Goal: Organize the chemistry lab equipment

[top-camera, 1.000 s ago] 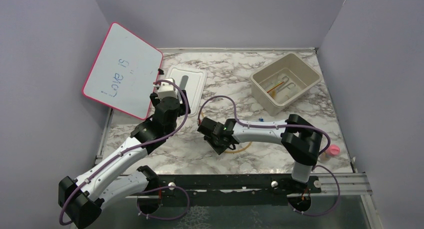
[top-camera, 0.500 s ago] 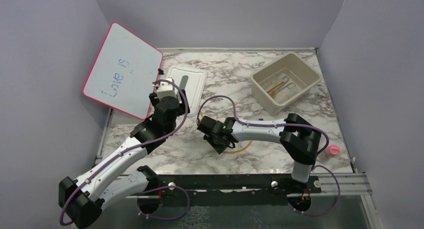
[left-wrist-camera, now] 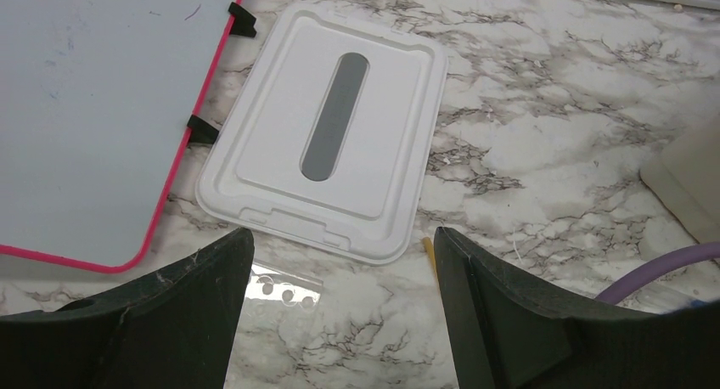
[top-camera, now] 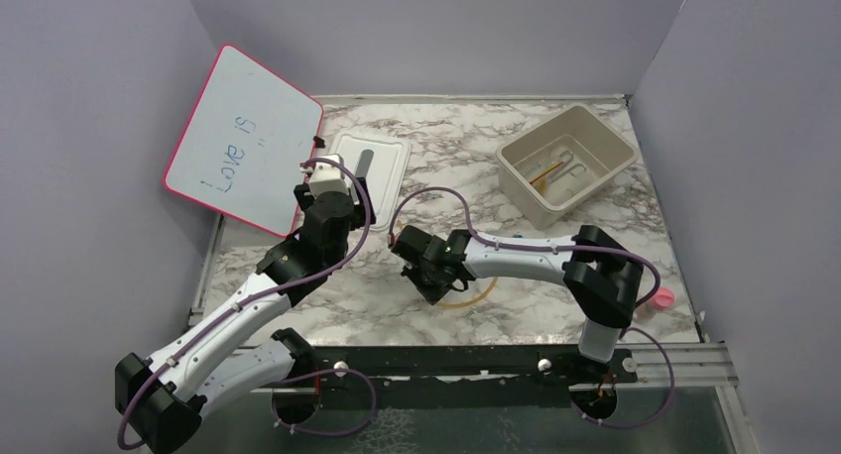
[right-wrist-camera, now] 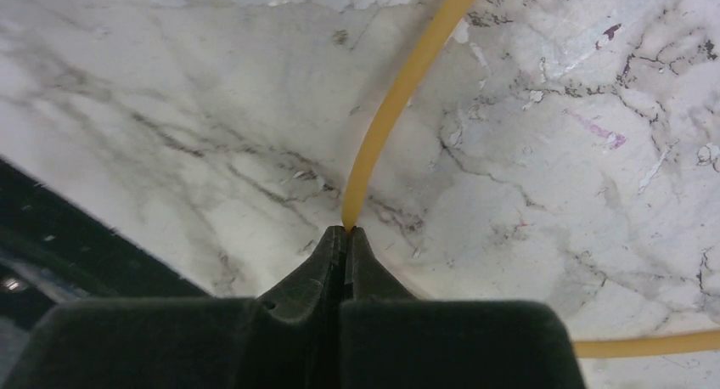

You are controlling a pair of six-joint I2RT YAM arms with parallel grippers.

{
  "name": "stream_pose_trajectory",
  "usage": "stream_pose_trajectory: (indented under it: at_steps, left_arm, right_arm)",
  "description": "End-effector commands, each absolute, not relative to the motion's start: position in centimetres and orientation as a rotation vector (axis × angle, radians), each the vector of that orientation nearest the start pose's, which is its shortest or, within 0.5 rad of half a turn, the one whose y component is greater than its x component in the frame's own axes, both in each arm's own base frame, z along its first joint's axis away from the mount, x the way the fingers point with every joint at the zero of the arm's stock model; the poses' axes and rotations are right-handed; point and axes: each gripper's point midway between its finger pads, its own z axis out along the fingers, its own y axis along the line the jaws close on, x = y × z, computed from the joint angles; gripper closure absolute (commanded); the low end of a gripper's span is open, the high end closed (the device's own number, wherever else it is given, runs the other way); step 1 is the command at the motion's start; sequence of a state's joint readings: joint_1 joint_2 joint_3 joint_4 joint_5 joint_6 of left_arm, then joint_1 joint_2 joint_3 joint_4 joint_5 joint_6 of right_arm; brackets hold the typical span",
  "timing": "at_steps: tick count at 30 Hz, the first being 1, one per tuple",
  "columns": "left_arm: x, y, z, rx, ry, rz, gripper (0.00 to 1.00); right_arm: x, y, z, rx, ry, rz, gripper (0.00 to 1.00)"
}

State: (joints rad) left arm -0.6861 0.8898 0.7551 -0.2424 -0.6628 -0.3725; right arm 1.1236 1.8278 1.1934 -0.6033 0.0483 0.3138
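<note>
My right gripper (right-wrist-camera: 346, 230) is shut on the amber rubber tube (right-wrist-camera: 399, 100), which curves away from the fingertips over the marble. In the top view that gripper (top-camera: 432, 282) sits low at mid-table, with a loop of the tube (top-camera: 474, 297) beside it. My left gripper (left-wrist-camera: 344, 236) is open and empty, above the table just short of the white lid (left-wrist-camera: 399, 109). In the top view the left gripper (top-camera: 337, 172) is at the lid's near left edge. Silver tongs (top-camera: 568, 167) and a thin orange stick (top-camera: 543, 174) lie in the cream bin (top-camera: 607, 129). A tiny blue piece (top-camera: 517, 238) lies by the right forearm.
The pink-framed whiteboard (top-camera: 243, 142) leans at the back left, also seen in the left wrist view (left-wrist-camera: 85, 109). A clear plastic bag (left-wrist-camera: 280, 291) lies under the left fingers. A thin yellowish end (left-wrist-camera: 429, 251) lies by the right finger. A pink object (top-camera: 661, 297) sits at the near right.
The right arm has barely moved, now gripping the tube. The left arm has barely moved.
</note>
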Motion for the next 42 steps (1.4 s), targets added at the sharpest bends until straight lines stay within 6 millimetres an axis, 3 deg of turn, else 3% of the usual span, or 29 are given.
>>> stream_pose_trajectory:
  at_steps: [1, 9, 13, 18, 24, 29, 33, 36, 38, 42]
  left_arm:
    - [28.9, -10.5, 24.5, -0.165, 1.811, -0.088, 0.19]
    - [28.6, -9.8, 25.2, -0.196, 1.783, -0.088, 0.19]
    - [28.6, -9.9, 25.1, -0.196, 1.785, -0.096, 0.19]
    - [28.7, -10.4, 24.5, -0.176, 1.801, -0.108, 0.19]
    - [28.8, -10.9, 24.0, -0.159, 1.817, -0.115, 0.19]
    - [28.8, -11.0, 23.7, -0.148, 1.821, -0.123, 0.19]
    - [28.8, -11.1, 23.6, -0.140, 1.825, -0.119, 0.19]
    - [28.8, -11.2, 23.3, -0.133, 1.831, -0.121, 0.19]
    - [28.9, -11.3, 23.2, -0.130, 1.833, -0.122, 0.19]
    - [29.0, -11.4, 23.0, -0.123, 1.841, -0.119, 0.19]
  right_arm:
    - [15.5, 36.0, 9.1, -1.059, 2.491, 0.541, 0.99]
    - [18.3, 35.6, 19.9, -0.868, 2.291, 0.754, 0.99]
    - [21.2, 34.1, 25.9, -0.728, 2.159, 0.765, 1.00]
    - [26.7, 30.1, 33.0, -0.512, 1.998, 0.656, 0.99]
    - [33.7, 23.8, 39.4, -0.298, 1.882, 0.482, 1.00]
    - [39.5, 17.1, 41.0, -0.125, 1.856, 0.363, 1.00]
    - [42.9, 11.8, 40.3, -0.010, 1.856, 0.285, 0.99]
    - [44.1, 9.5, 37.9, 0.058, 1.882, 0.260, 0.99]
    - [44.2, 8.4, 35.1, 0.122, 1.931, 0.256, 0.99]
    - [43.8, 8.5, 30.3, 0.190, 2.015, 0.278, 1.00]
